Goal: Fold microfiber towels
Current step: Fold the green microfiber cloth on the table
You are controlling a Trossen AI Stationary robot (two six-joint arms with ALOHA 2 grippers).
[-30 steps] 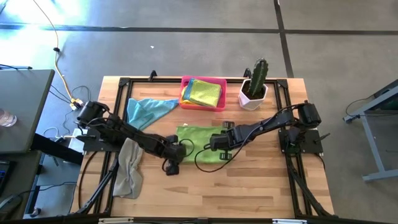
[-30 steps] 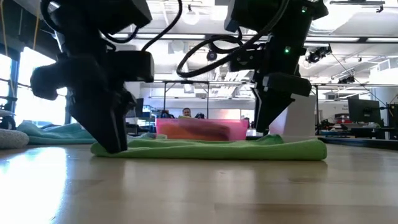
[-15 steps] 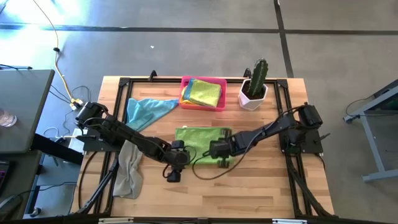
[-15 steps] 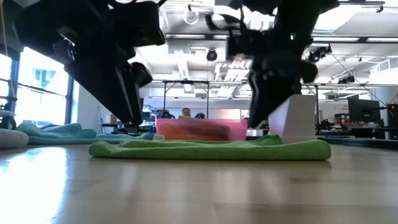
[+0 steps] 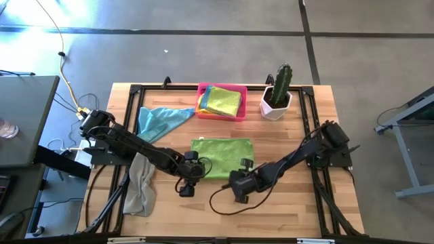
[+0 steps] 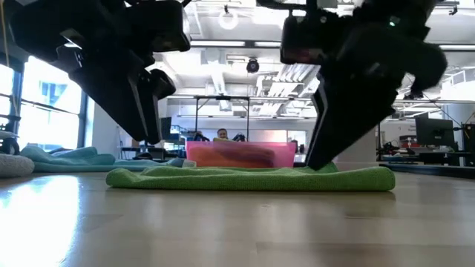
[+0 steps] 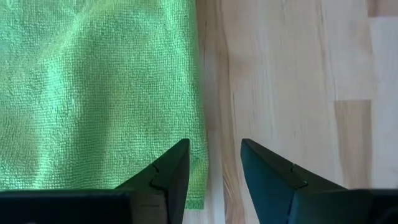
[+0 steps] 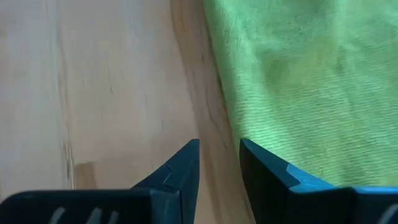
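High view shows a lime green microfiber towel (image 5: pixel 222 149) lying flat near the middle of the wooden slatted surface (image 5: pixel 285 210), apparently already doubled into a rectangle. The left tool (image 5: pixel 186 186) hovers just off its near left corner, and the right tool (image 5: pixel 239 193) just off its near right corner. Both tools stand slightly open and hold nothing: in the left wrist view the left tool (image 7: pixel 214 165) has a gap between its tips above the towel's edge (image 7: pixel 93 93), and in the right wrist view the right tool (image 8: pixel 219 163) shows bare wood between its tips, the green cloth (image 8: pixel 298 81) just beside them.

Other towels wait elsewhere: a light blue cloth (image 5: pixel 160 119) spread at the far left, a grey cloth (image 5: pixel 141 184) draped over the left edge, and folded cloths stacked in the pink rectangular plastic tray (image 5: pixel 222 88) at the far side, beside a potted cactus in a white pot (image 5: pixel 278 95).

The towel looks light, limp and fuzzy, so it should sag and drape when lifted rather than keep its shape, and a single grip would likely let it bunch. The sensible holds are probably the two near corners, pinched through both layers against the surface, so the edge travels evenly. Its nap should grip the wood a little, resisting sliding.
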